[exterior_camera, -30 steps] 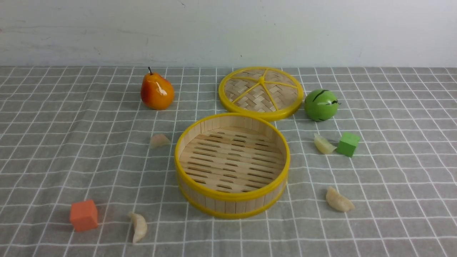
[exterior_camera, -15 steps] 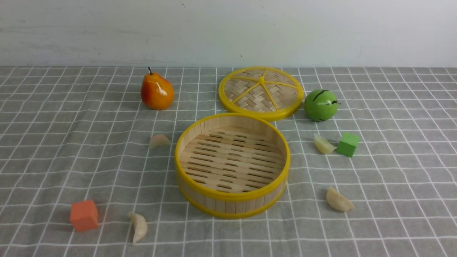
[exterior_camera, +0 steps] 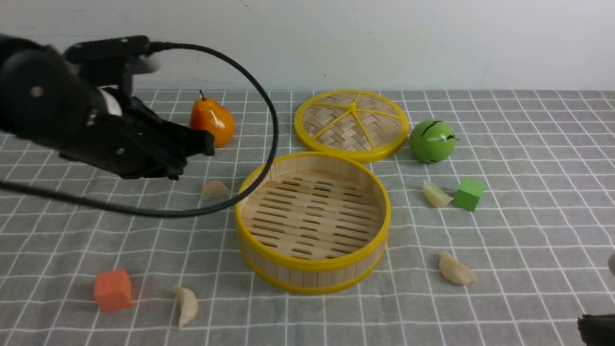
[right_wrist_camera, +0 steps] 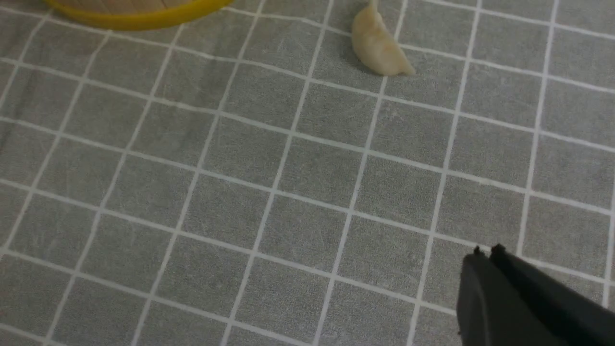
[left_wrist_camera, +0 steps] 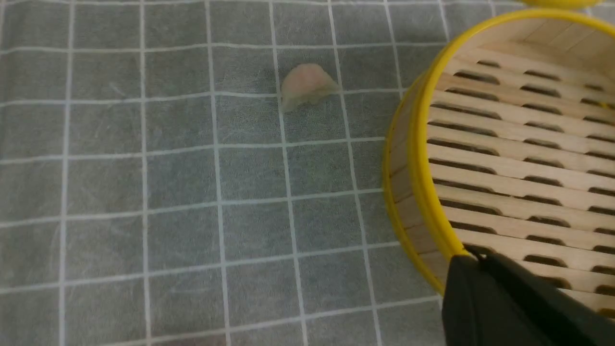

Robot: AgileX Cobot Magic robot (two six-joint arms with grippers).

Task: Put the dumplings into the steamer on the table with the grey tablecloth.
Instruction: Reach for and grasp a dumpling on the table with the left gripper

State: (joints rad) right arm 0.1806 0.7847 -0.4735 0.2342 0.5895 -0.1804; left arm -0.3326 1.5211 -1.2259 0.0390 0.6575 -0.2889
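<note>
The steamer (exterior_camera: 307,264) is empty; the four dumplings (exterior_camera: 186,305) lie around it on the cloth (exterior_camera: 96,230) that covers the surface (exterior_camera: 528,230). The left arm (exterior_camera: 48,101) hangs over the left side, near the far-left dumpling (exterior_camera: 214,189), which I judge is its target. Its jaws look closed and hold nothing. They must open first, then come down astride the dumpling's narrow back, low but without pinching the cloth, and stay clear of the steamer wall. The cable (exterior_camera: 269,120) crosses the steamer's left rim; whether it touches I cannot tell.

The left wrist view shows bare cloth between this dumpling and the steamer, which is hard to judge from the front. The right wrist view shows the near-right dumpling (right_wrist_camera: 377,45) well apart from the right arm's jaws, closed too. The front view shows only a dark corner of the right arm (exterior_camera: 596,329).
</note>
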